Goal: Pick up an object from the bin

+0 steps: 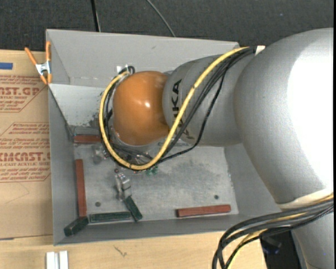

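My gripper (122,186), whether spread or closed I cannot tell, hangs near a short dark-green bar (133,208); arm (280,122) reads KUKA.

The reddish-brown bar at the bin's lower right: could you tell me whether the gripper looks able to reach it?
Probably yes. The reddish-brown bar lies flat and alone on the bin floor, nothing on it; the gripper is to its left, with bare floor between them.
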